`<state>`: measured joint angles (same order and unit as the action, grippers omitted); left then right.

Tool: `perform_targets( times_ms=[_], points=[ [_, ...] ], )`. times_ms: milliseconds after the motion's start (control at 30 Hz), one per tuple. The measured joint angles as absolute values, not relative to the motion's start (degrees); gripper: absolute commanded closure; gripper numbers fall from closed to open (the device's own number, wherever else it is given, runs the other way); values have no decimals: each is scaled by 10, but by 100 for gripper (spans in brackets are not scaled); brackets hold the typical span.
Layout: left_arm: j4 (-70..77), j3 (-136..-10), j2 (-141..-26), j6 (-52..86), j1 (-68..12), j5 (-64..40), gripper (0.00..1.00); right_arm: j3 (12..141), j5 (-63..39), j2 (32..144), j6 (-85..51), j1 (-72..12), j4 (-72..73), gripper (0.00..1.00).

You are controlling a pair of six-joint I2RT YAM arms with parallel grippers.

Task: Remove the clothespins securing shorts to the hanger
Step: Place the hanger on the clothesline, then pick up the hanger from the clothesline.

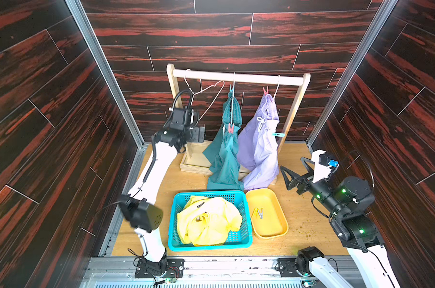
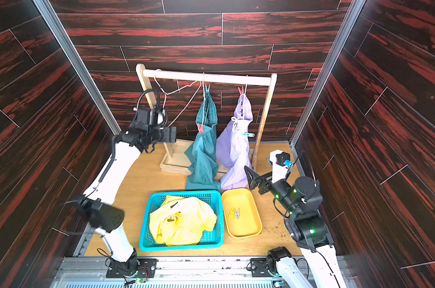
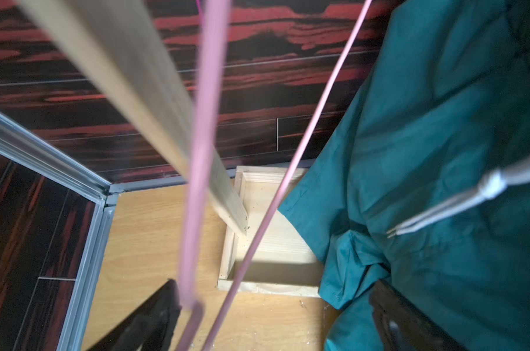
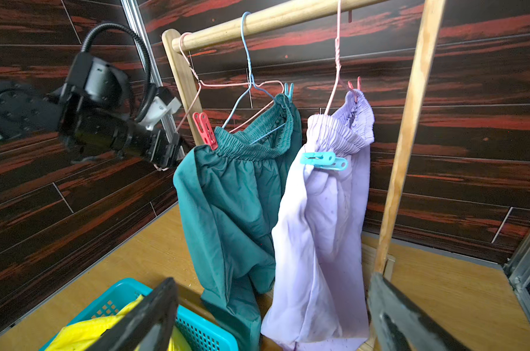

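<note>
Clothespins sit in two places: four grip the shorts hanging on the wooden rack (image 1: 251, 78) at the back of the tabletop (image 1: 308, 224), and one yellow and one grey clothespin lie together in the yellow tray (image 1: 273, 224). On the teal shorts (image 1: 223, 154) you have a blue clothespin (image 1: 231, 88) up by the rail and a red clothespin (image 1: 230, 128) lower on the waistband. On the lavender shorts (image 1: 257, 154) a pink clothespin (image 1: 265, 91) sits high and a turquoise clothespin (image 1: 278, 135) juts toward the right post. The yellow shorts (image 1: 206, 219) lie bunched in the blue basket (image 1: 173, 219), just beside the tray. Your left tool (image 1: 198, 134) is raised beside the rack's left post, its jaws wide apart and holding nothing. In the left wrist view the wires of the empty pink hanger (image 3: 201, 152) run between its fingers (image 3: 154, 316); one wire passes close to a finger, and I cannot tell whether it touches. Your right tool (image 1: 291, 163) is raised in front of the right post, jaws wide and empty, facing the lavender shorts. You have bare tabletop to the right of the tray and to the left of the basket, but the teal legs drop to just behind the basket's far rim. The tabletop is light wood, speckled with crumbs near the tray. Dark red-streaked walls (image 1: 211, 30) close three sides, with aluminium rails (image 1: 102, 64) in the corners.
</note>
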<state>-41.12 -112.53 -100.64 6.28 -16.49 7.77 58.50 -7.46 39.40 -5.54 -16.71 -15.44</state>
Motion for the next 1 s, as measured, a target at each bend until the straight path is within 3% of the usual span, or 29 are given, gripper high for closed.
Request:
perform_targets(
  times_ms=[433, 767, 1000],
  points=[
    [-147, -725, -635, 84, -165, 70, 0, 555, -109, 406, -84, -167, -65, 1],
    [-69, -626, -532, 84, -166, 0, 1, 555, -135, 439, -99, -167, -22, 2],
    [-41, -628, -541, 123, -178, -34, 4, 555, -135, 440, -103, -167, -16, 2]
  ],
)
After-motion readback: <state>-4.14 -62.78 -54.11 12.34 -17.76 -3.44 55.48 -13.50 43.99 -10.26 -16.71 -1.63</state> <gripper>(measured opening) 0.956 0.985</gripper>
